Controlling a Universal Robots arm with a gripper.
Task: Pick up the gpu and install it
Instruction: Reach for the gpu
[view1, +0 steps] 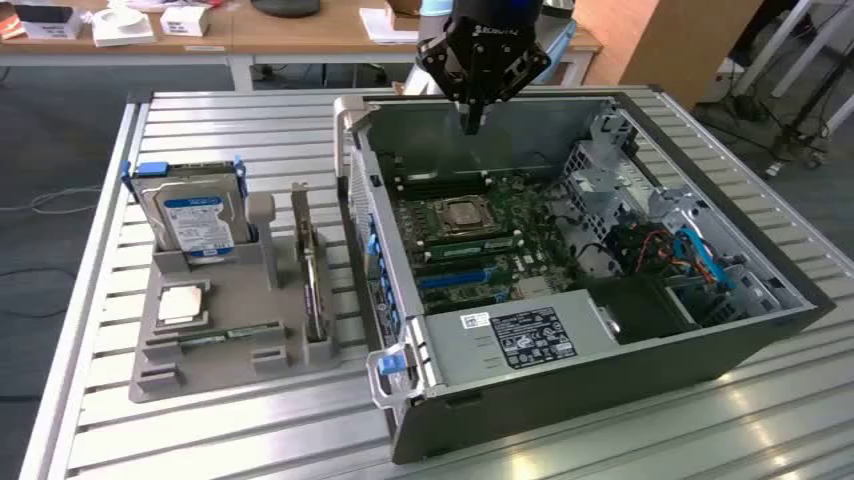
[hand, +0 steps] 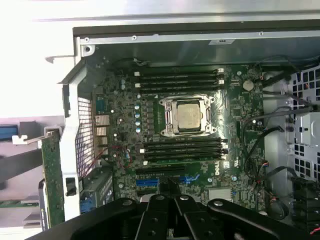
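One graphics card (view1: 312, 285) stands on its long edge in a narrow slot of the grey holder (view1: 214, 368), on the side of the holder nearest the computer case (view1: 561, 400). We see nothing touching it.

Toward the exterior view's left, the same holder keeps a hard drive (view1: 198, 222) with a blue label upright in its own pocket, between blue side rails. In front of the drive a loose chip (view1: 180, 303) lies flat in a square recess. A narrow memory stick (view1: 220, 337) lies in a shallow groove closer to the holder's front edge. The holder rests on the slatted metal bench (view1: 694, 440), just beside the case.

The case lies on its side with the cover off, so we look straight into it. A motherboard (view1: 467, 245) covers its floor. A seated processor (hand: 189, 116) sits in a socket near the middle of the board, with rows of black memory slots on two sides of it. A power supply (view1: 527, 338) with a printed label fills the near end of the case. On the exterior view's right, a bay holds blue and orange cables (view1: 687, 262).

The gripper (view1: 470, 125) hangs over the far part of the open case, above the motherboard and well apart from the graphics card. Its jaws are closed together with nothing between them. In the wrist view we see their tip (hand: 169, 185) above the blue slots at the board's edge.
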